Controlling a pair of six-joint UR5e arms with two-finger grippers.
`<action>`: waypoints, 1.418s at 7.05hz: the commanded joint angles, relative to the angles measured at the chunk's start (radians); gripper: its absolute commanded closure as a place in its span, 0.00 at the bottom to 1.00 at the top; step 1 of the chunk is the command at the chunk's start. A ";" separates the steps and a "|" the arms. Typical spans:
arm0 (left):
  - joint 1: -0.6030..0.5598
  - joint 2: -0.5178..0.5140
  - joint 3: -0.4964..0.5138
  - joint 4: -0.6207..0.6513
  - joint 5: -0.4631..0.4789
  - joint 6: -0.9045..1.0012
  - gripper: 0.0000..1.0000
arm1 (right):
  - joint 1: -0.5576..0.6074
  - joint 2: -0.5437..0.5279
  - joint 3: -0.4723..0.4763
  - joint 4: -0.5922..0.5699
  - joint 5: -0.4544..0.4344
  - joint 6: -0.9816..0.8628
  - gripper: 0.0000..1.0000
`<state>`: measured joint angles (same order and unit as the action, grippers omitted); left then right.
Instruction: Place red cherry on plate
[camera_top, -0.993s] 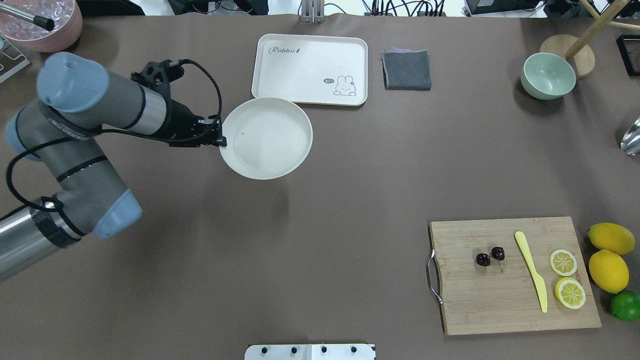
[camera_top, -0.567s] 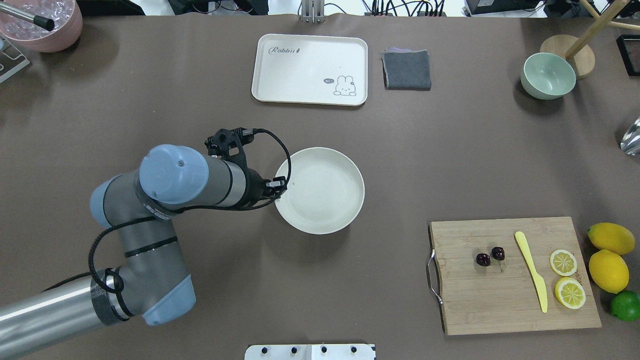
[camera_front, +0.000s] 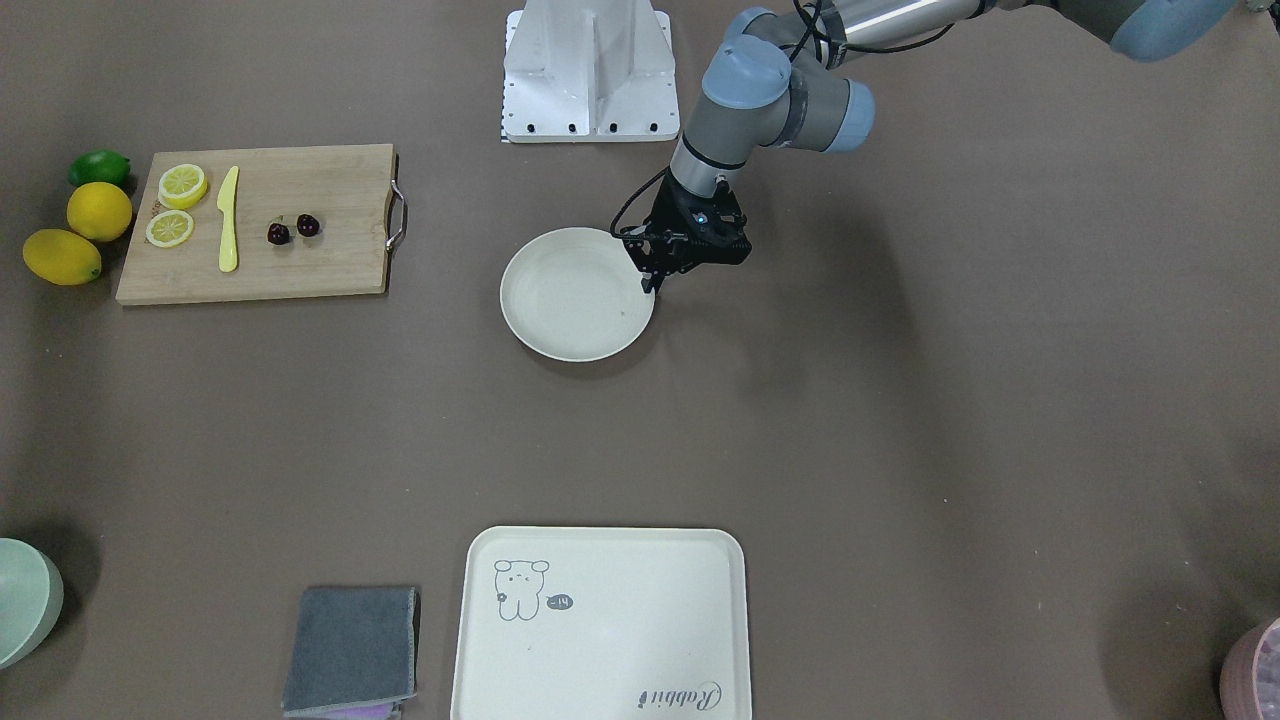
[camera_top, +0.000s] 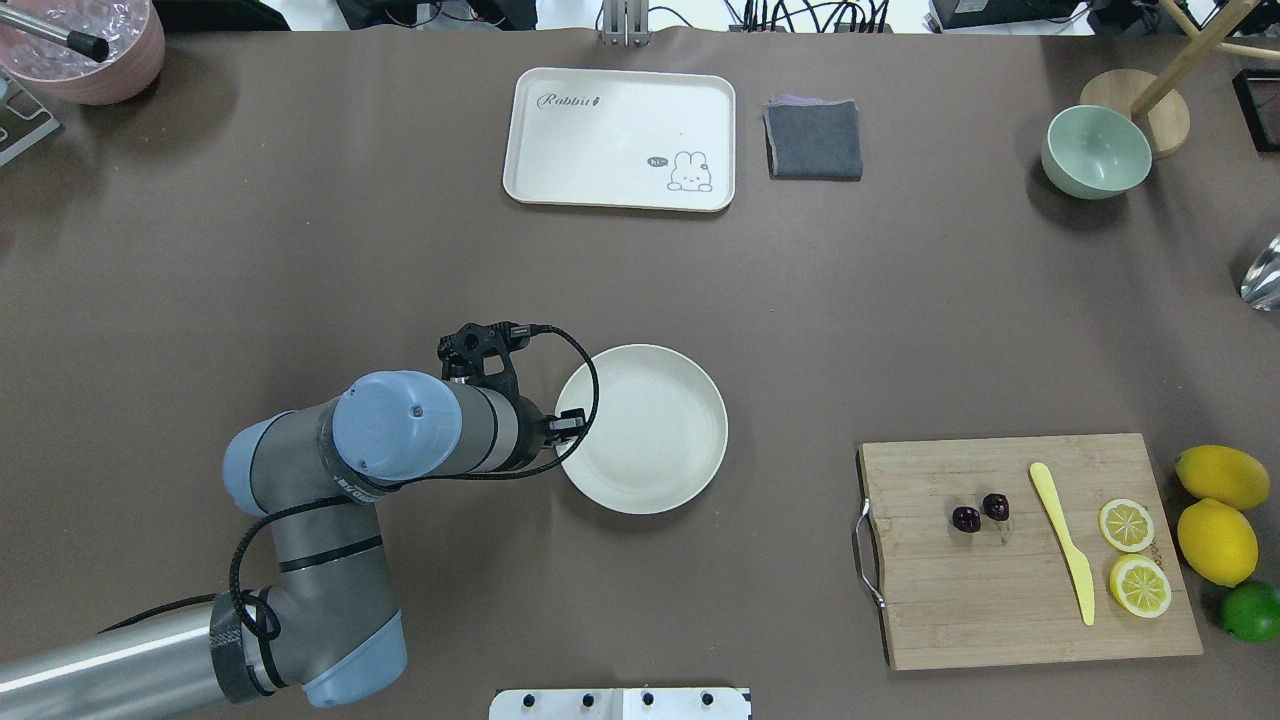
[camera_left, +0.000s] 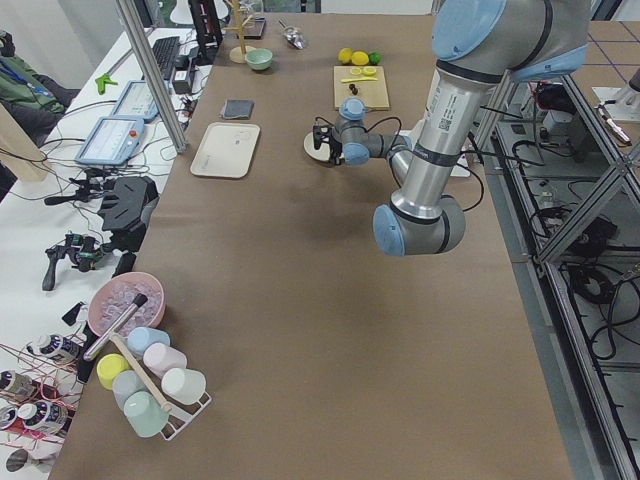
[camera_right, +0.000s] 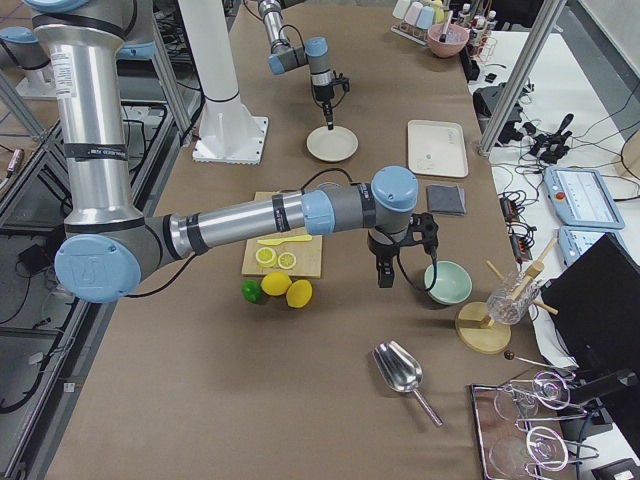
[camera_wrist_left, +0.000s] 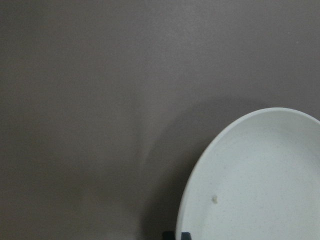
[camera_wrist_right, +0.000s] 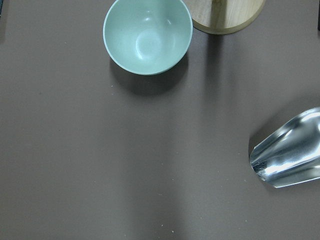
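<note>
Tray word: "Rabbit" in dark cursive script with a small carrot-like mark after it, in the upper left corner of the cream tray (camera_top: 620, 125), upper centre of the overhead view.
Tray bubble: "hi~" in pale letters on a small dark speech bubble (camera_top: 657, 161), just left of the rabbit drawing (camera_top: 689, 171) in the tray's lower right corner.
Front-facing view: the same "Rabbit" reads upside down in the tray's lower right corner, bottom centre of the frame; the bubble's letters are too small to read there.
Cutting board (camera_top: 960, 600): a faint dark mark near its right edge, between the lemon slices (camera_top: 1127, 524), illegible.
Tablet screens (camera_left: 112, 140): left side of the exterior left view, content too small to read.
</note>
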<state>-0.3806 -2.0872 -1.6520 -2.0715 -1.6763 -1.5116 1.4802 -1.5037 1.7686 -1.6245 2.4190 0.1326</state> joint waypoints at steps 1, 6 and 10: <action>-0.003 0.004 -0.005 -0.001 -0.003 0.002 1.00 | -0.006 -0.001 0.021 0.000 0.000 0.024 0.00; -0.093 0.045 -0.113 0.017 -0.040 0.077 0.02 | -0.167 -0.018 0.203 0.000 -0.005 0.223 0.00; -0.148 0.045 -0.112 0.067 -0.040 0.193 0.02 | -0.433 -0.143 0.353 0.230 -0.096 0.737 0.00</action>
<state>-0.5144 -2.0450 -1.7635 -2.0094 -1.7155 -1.3667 1.1364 -1.5997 2.1117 -1.5477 2.3737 0.6621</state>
